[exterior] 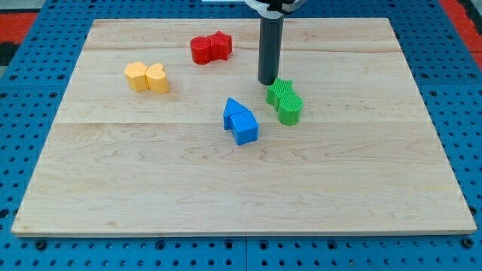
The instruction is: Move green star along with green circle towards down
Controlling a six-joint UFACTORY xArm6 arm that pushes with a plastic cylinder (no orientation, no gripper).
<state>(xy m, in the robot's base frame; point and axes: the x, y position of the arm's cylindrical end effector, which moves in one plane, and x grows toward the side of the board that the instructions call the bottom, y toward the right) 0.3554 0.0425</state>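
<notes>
- Wooden board (361, 196): the pushing surface.
- Green star (280, 91) touching green circle (290, 110), centre-right.
- Tip (268, 83): a plain rod with no claw, just above-left of the star; pushing step apparently beginning; next, press toward the view's bottom.

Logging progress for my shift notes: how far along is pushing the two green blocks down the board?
Done: the green star block and green circle block sit touching, paired. In hand: my tip stands just above-left of the star, at its upper edge. Left: the pair remains in the wooden board's upper half, so the downward push is still ahead.
</notes>
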